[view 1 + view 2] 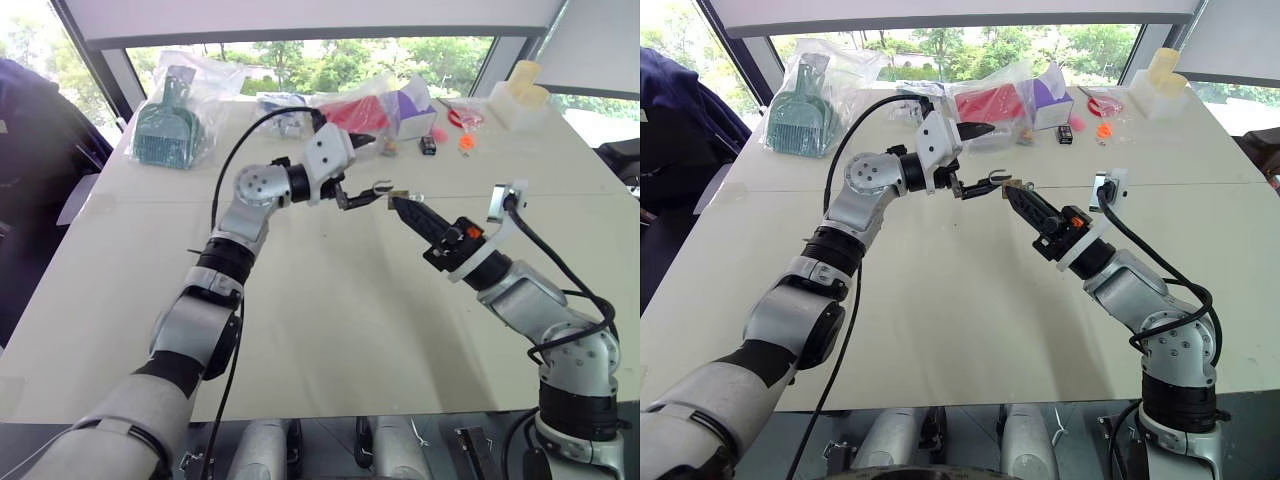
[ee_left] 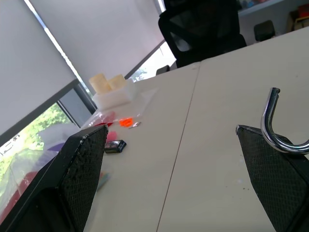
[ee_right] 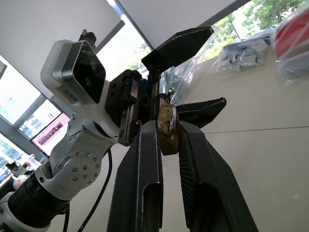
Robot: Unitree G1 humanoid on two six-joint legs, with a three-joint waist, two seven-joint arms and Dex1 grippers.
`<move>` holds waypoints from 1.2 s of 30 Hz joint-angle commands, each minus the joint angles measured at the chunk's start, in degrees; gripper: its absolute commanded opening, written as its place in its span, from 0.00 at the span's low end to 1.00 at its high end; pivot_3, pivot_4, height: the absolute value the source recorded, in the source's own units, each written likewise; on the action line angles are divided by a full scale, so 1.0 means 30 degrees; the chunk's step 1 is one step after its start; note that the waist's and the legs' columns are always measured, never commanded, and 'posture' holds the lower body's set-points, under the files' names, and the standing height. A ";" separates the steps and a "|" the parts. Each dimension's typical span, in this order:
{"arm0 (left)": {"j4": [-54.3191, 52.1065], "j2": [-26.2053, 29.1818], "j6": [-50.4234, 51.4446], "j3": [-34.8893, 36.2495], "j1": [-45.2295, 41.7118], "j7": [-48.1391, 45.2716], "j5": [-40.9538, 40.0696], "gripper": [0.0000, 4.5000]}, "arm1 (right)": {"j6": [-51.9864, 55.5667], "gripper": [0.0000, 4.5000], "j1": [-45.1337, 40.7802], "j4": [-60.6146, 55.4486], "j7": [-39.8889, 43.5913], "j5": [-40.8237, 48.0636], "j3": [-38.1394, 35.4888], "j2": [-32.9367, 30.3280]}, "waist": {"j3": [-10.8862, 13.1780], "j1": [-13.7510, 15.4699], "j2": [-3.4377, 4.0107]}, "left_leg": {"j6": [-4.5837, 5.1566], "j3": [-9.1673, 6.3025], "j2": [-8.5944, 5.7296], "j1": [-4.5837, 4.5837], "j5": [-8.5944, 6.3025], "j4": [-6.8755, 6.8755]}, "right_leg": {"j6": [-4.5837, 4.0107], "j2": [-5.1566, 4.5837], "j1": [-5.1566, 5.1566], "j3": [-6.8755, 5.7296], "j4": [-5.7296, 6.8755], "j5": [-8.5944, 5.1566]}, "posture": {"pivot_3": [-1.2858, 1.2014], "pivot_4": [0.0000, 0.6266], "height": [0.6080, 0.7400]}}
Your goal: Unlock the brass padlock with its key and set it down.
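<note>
The right claw (image 3: 166,140) was pinching the brass padlock (image 3: 168,128) at its fingertips, held in the air above the pale worktop (image 1: 330,300) and well clear of it. The right wrist view gave the closest look: the small brass body stood upright between the two black fingers, its long axis running along them, its keyhole face turned towards that camera. In the left wrist view the silvery shackle (image 2: 275,123) showed as a curved hook, its free end pointing up, beside one finger of the left claw (image 2: 183,159), whose fingers were spread wide apart. From the head views the two claws met over the middle of the worktop, the left claw (image 1: 362,193) pointing sideways at the tip of the right claw, with the padlock only a tiny glint there. The key could not be made out. Bagged goods (image 1: 175,120) lay along the far edge of the worktop.
</note>
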 commanded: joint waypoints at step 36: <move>-1.9792 0.8055 1.8897 0.2353 1.2922 -0.0333 -0.7136 1.00 | 0.1824 0.98 0.1614 0.1405 0.6561 -0.9404 -0.0531 -0.7065 | -0.0002 -0.0032 0.0029 | -0.0036 0.0008 -0.0007 0.0012 0.0012 -0.0008 | 0.0028 0.0000 0.0006 0.0021 -0.0013 -0.0029 | 0.52 0.24 0.96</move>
